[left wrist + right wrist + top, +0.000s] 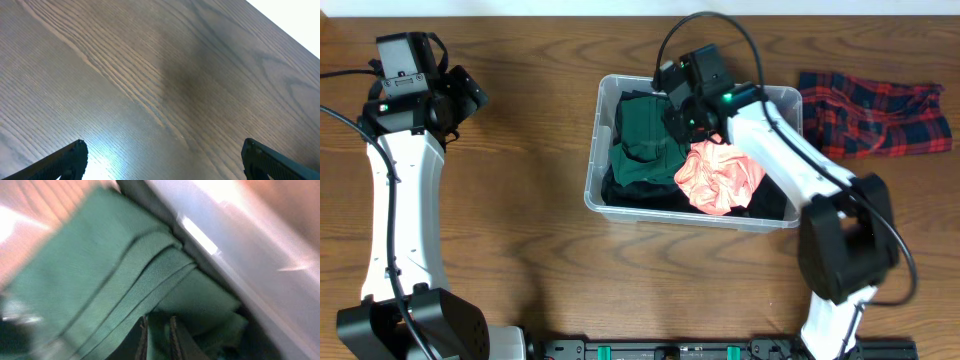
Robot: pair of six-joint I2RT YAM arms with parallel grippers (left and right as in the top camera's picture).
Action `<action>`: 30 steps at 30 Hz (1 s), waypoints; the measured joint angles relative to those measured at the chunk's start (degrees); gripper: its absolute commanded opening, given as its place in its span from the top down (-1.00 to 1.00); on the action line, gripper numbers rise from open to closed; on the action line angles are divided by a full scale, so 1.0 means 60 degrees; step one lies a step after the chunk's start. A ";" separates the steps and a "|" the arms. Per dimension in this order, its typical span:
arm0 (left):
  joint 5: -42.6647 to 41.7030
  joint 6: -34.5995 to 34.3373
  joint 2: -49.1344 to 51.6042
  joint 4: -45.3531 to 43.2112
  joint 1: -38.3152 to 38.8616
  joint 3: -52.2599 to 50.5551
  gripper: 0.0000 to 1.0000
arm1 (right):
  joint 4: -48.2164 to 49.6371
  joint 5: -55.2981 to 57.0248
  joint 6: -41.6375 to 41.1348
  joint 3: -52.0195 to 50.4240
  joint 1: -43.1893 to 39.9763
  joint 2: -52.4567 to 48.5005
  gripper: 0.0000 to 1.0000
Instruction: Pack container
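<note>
The clear plastic container [591,175] stands right of the table's middle. It holds a folded dark green cloth [645,140], a crumpled pink cloth [720,175] and black fabric [630,192]. My right gripper [678,122] reaches down into the container's back part. In the right wrist view its jaws [157,335] stand nearly together, empty above the green cloth [100,270], beside the container's clear wall [240,245]. My left gripper [470,95] hangs far left over bare wood. Its fingers are wide apart [162,155] and nothing is between them.
A red and dark blue plaid cloth [875,115] lies on the table to the right of the container. The right arm's base [845,245] stands just in front of the container's right end. The left arm [400,200] runs along the table's left side.
</note>
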State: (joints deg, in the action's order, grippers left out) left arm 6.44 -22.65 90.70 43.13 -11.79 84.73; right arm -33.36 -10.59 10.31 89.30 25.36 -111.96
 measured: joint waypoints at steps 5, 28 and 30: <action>0.0000 0.0000 0.0000 0.0000 0.0000 0.0000 -0.96 | 0.0029 -0.0011 -0.0113 0.0004 0.0084 0.1453 0.62; 0.0000 0.0000 0.0000 0.0000 0.0000 0.0000 -0.96 | -0.1322 -0.1180 -0.0040 0.0018 0.1854 0.0911 0.74; 0.0000 0.0000 0.0000 0.0000 0.0000 0.0000 -0.96 | -0.1745 -0.1206 0.0011 0.0015 0.1858 0.0911 0.76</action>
State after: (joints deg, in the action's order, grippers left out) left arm 6.44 -22.65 90.70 43.13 -11.79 84.73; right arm -43.83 -17.82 10.37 89.38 36.51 -106.50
